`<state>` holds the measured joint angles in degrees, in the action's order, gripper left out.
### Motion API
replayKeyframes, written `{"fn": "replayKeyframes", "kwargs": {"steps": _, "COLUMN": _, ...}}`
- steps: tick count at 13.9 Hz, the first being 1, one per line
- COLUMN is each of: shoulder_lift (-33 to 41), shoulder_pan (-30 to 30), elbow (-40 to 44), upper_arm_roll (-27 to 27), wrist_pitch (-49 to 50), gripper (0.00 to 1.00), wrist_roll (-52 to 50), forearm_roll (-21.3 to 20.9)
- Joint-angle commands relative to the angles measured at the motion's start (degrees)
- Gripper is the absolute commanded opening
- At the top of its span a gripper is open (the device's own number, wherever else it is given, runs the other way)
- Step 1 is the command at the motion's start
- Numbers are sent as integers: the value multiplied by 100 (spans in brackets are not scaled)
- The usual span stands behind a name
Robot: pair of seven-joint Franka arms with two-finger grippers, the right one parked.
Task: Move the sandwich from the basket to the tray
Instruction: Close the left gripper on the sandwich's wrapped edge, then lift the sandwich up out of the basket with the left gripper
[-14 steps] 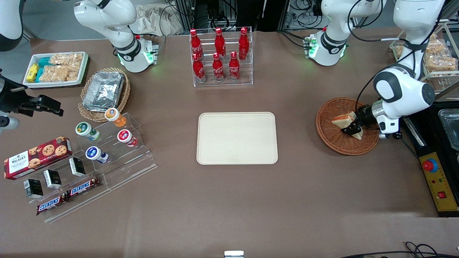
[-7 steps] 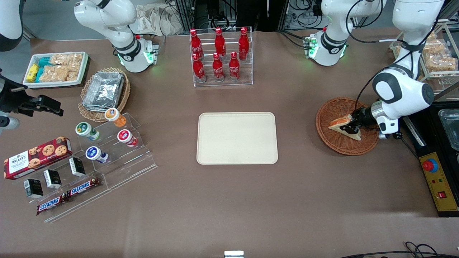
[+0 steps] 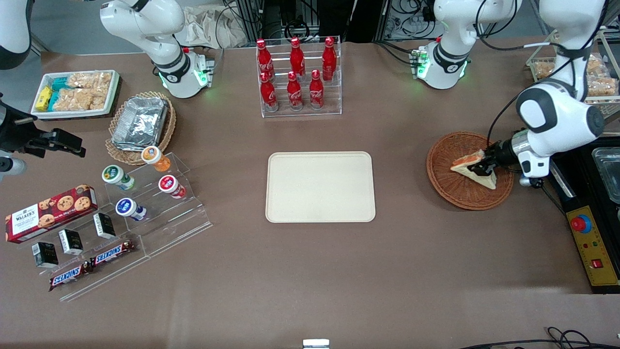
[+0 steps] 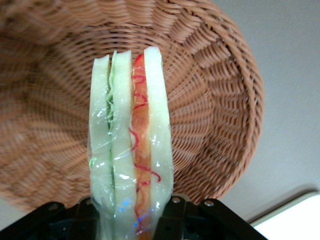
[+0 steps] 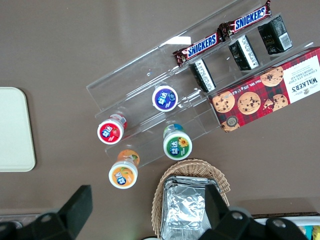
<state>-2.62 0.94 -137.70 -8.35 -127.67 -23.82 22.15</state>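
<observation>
The brown worktop [image 3: 310,271] carries the whole layout, with the display goods grouped toward the parked arm's end so that the middle and the working arm's end are left for the transfer. In the middle lies the cream-beige tray [image 3: 320,187], flat and bare, its long side running across the worktop; it is the drop-off, and it sits well apart from the pick-up point, so the load will probably have to be carried clear above the worktop between them. Toward the working arm's end rests the reddish-brown wicker basket [image 3: 448,182], round and shallow, its low wall easy to clear with a modest lift. The left arm reaches in over the basket from the worktop's edge, its wrist tipped so that the tool [image 3: 480,168] points toward the tray. The tool is clamped on the sandwich [image 3: 469,167], a pale triangular wedge in clear wrap. In the wrist view the sandwich [image 4: 131,145] stands edge-on between the black fingers [image 4: 172,215], the bread slices flat against them and the green and orange-red filling edge facing the camera, which suggests a squeeze across the slices so the layers do not slide apart. Judging by the weave showing past it there, it hangs above the basket floor, lifted but not yet carried out.
</observation>
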Motion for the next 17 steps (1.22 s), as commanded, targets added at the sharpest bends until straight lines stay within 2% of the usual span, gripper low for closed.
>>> {"fn": "replayKeyframes", "kwargs": {"steps": 1, "shoulder_lift": 611, "shoulder_pan": 3, "elbow": 94, "upper_arm_roll": -26, "wrist_pitch": 627, "gripper": 36, "wrist_roll": -105, "forearm_roll": -692}}
{"fn": "replayKeyframes", "kwargs": {"steps": 4, "shoulder_lift": 912, "shoulder_pan": -15, "elbow": 567, "upper_arm_roll": 27, "wrist_pitch": 1540, "gripper": 36, "wrist_roll": -79, "forearm_roll": -1177}}
{"fn": "replayKeyframes", "kwargs": {"steps": 7, "shoulder_lift": 868, "shoulder_pan": -76, "elbow": 1576, "upper_arm_roll": 149, "wrist_pitch": 2753, "gripper": 36, "wrist_roll": -18, "forearm_roll": -1186}}
{"fn": "replayKeyframes", "kwargs": {"steps": 9, "shoulder_lift": 868, "shoulder_pan": -76, "elbow": 1947, "upper_arm_roll": 377, "wrist_pitch": 3063, "gripper": 36, "wrist_roll": 0, "forearm_roll": -1186}}
{"fn": "replayKeyframes", "kwargs": {"steps": 14, "shoulder_lift": 719, "shoulder_pan": -76, "elbow": 2335, "upper_arm_roll": 1764, "wrist_pitch": 3064, "gripper": 36, "wrist_roll": -26, "forearm_roll": -1283}}
{"fn": "replayKeyframes", "kwargs": {"steps": 17, "shoulder_lift": 228, "shoulder_pan": -76, "elbow": 2756, "upper_arm_roll": 2600, "wrist_pitch": 3011, "gripper": 37, "wrist_roll": -105, "forearm_roll": -1283}}
